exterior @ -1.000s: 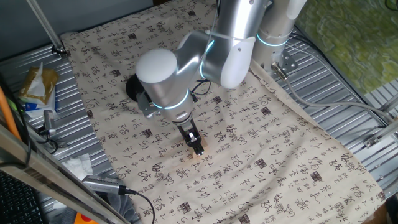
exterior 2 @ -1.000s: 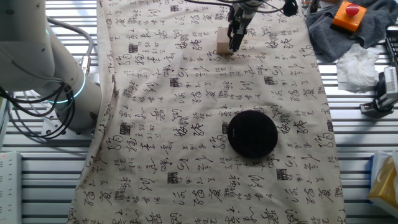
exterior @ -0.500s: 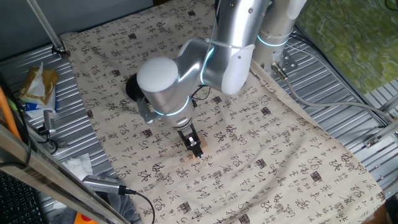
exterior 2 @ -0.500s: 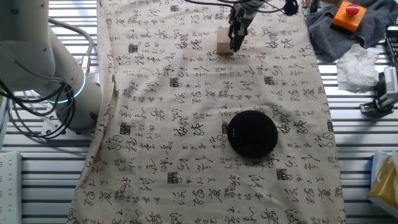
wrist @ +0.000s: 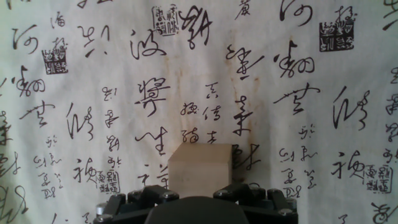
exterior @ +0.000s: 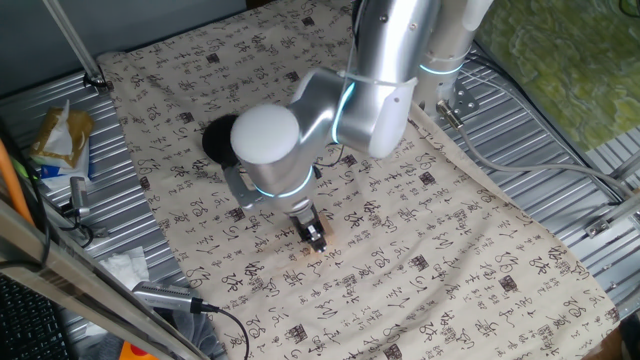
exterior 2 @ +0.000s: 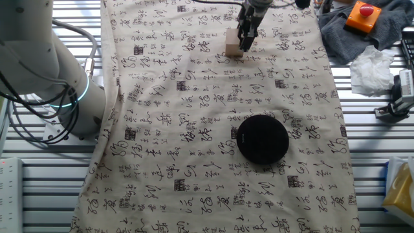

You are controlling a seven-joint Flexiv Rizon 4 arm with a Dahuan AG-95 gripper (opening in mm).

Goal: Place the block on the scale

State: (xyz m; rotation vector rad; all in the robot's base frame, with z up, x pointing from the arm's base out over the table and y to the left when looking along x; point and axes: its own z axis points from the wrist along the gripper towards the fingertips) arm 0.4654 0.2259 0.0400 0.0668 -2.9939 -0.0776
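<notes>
We see the block, a small tan wooden cube, sitting at the far end of the cloth in the other fixed view, just left of the gripper, whose dark fingers come down beside and partly over it. In the hand view the block fills the space between the two finger bases at the bottom edge, its pale top and front face plain, and the fingers stand on either side of it without pressing, so we take the gripper to be not yet clamped on the cube; the block rests on the cloth. From one fixed view only a sliver of the block shows beneath the gripper, with the arm's large rounded joint above it. The scale, a flat black disc, lies well apart from the block, nearer the camera and slightly right in the other fixed view; in one fixed view the scale peeks out left of the joint. The cloth is printed with black calligraphy and covers the ribbed metal table.
</notes>
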